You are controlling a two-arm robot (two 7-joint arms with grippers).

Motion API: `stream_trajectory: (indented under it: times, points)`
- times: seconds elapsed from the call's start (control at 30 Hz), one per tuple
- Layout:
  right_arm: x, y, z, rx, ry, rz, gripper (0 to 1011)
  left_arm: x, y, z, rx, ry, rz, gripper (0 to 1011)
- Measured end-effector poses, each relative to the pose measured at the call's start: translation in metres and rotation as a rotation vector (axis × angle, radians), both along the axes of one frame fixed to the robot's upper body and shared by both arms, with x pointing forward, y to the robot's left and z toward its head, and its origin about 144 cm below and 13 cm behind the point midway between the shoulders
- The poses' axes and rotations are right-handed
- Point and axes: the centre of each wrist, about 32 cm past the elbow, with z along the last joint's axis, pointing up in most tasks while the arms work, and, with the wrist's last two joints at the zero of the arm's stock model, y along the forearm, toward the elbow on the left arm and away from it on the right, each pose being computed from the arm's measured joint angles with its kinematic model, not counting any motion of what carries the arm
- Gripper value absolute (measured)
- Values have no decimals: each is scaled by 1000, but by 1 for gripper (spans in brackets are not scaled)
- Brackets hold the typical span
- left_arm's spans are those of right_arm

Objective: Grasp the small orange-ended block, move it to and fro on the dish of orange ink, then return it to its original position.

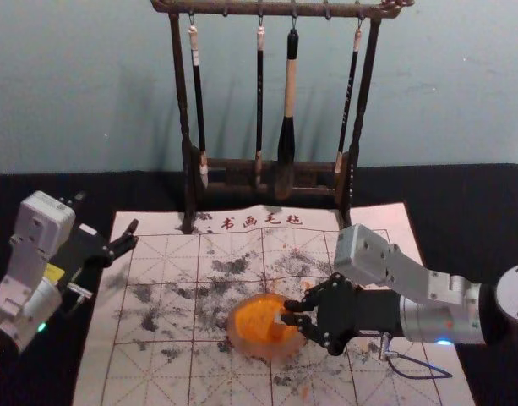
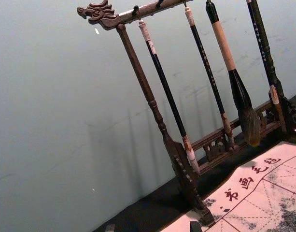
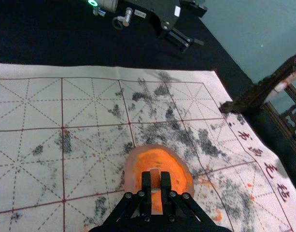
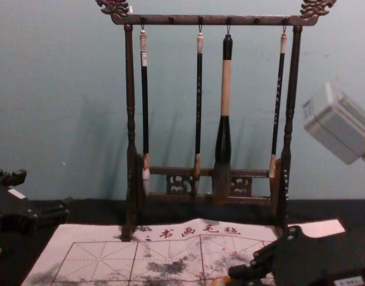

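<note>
Right claw (image 1: 286, 312) clamped on the block, right over the orange ink

And here it is, the right claw reaching in from the robot's right, its two black fingers closed on either side of the small block (image 3: 155, 180). The block sits upright between the fingertips, over the round dish (image 1: 233, 341) with a pale, translucent rim and bright orange ink (image 1: 257, 315) spread across its middle. Whether the block's lower end touches the ink, I cannot tell.

The dish lies on the white mat (image 1: 161, 359), ruled with red grid lines, peppered with black smudges and dabbed with orange near the dish. Dark red Chinese characters run along the mat's far edge, and beneath it all is the black-covered counter (image 1: 470, 194).

Over to the other side: the left claw (image 1: 106, 217) is parked above the counter by the mat's left edge, fingers spread apart, nothing between them.

And at the back, the dark carved wooden rack (image 1: 181, 93) stands upright, four brushes hanging from its top bar, the thickest (image 1: 290, 93) with a pale wooden handle section and a glossy black lower part.
</note>
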Motion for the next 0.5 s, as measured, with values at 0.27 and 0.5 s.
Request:
stream_trajectory:
  times: [0.27,0.5]
  points:
    - [4,8,0,1,-3,20,85,0,0,0,0,0,0,1001]
    - [10,15,0,-1,-6,29,85,0,0,0,0,0,0,1002]
